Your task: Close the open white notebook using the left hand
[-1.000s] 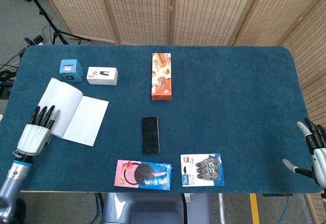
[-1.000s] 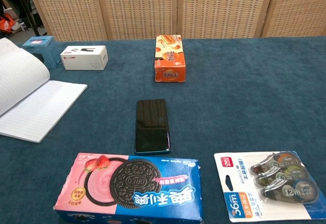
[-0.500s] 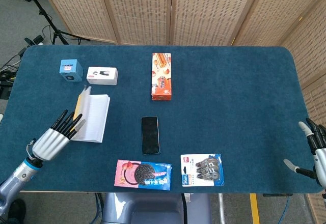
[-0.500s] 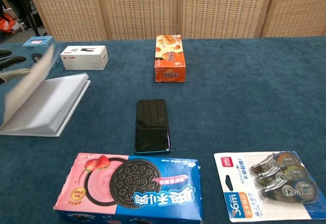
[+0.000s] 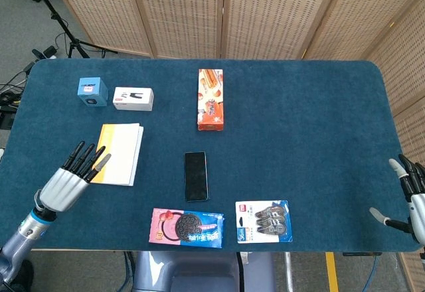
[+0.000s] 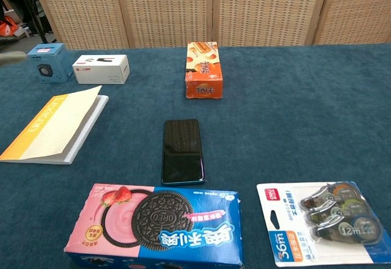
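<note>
Closed now, the notebook (image 5: 119, 153) (image 6: 54, 127), lying flat on the blue surface (image 5: 299, 126) (image 6: 287, 116) well to the left of the black phone (image 5: 196, 175) (image 6: 182, 150), yellow-and-cream cover up, page block showing along its right edge, cover corner lifted slightly at the far end in the chest view. Just beside the notebook's near left corner, the left hand (image 5: 68, 178), fingers (image 5: 85, 156) straight and spread apart, released and holding nothing, tips at the cover's edge, contact not clear from the head view; not visible in the chest view except perhaps a blur at the left edge. Beyond the notebook, a small blue box (image 5: 92, 91) (image 6: 46, 62) and, right of it, a white box (image 5: 133, 98) (image 6: 101, 69). Beyond the phone, an orange snack carton (image 5: 210, 99) (image 6: 204, 70) lying lengthwise. Nearer than the phone, at the surface's front edge, a pink-and-blue Oreo package (image 5: 186, 227) (image 6: 156, 225), and right of that a blister pack of correction tapes (image 5: 263, 221) (image 6: 327, 222). Far to the right of the phone, at the surface's corner, the right hand (image 5: 406, 195), only in the head view, fingers apart and loosely extended, thumb out to the side, empty. Behind the surface, woven folding screens (image 5: 226, 13) (image 6: 183, 6).
</note>
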{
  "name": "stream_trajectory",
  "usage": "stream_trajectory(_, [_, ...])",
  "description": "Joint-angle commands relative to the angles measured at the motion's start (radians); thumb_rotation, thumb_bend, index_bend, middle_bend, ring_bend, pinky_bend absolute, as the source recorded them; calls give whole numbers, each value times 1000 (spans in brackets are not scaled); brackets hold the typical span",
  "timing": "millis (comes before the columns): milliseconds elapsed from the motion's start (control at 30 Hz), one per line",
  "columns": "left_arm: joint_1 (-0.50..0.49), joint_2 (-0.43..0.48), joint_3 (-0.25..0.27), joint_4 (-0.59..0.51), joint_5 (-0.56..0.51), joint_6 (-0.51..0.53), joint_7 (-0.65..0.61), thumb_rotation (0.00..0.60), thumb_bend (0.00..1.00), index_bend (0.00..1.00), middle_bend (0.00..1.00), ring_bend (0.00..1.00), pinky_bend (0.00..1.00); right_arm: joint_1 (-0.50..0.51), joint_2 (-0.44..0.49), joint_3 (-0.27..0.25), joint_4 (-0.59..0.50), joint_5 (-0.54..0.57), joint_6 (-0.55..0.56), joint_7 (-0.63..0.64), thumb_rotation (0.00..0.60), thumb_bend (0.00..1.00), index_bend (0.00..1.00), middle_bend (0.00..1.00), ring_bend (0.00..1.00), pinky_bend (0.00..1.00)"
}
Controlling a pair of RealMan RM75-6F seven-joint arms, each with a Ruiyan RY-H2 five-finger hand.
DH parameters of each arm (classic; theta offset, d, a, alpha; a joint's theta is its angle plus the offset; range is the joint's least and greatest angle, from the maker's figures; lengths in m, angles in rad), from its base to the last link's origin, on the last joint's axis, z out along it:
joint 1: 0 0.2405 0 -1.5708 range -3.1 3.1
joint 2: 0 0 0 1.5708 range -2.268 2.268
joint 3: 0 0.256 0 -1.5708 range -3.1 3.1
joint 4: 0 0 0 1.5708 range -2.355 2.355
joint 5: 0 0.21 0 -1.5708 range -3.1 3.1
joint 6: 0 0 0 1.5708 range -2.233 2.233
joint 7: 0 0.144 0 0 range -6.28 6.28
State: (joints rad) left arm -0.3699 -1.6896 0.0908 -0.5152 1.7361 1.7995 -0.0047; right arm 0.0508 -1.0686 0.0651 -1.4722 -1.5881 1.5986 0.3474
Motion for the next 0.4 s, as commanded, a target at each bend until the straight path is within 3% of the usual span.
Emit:
stream_trajectory(33, [74,159,-68,-399,-139,-57,-146,600,145,0,0,0,0,-1,-1,-1,-1,-2,2,-3,600,0,0,0,0,0])
stream_trajectory(167, [133,353,-40,-764,-242,-183,-184,600,74,0,0,0,0,-4,-4,4,2,2,10,-9,600,0,0,0,0,0])
stream_trajectory(300, [151,462,-32,-907,-287,-235,-187,600,48,0,0,0,0,-9,-17,19,9,21,27,-51,600,0,0,0,0,0])
stream_trajectory(400, [160,496,-30,-940,-292,-250,-197,600,47,0,0,0,0,-12,-24,25,7,30,33,-69,600,0,0,0,0,0])
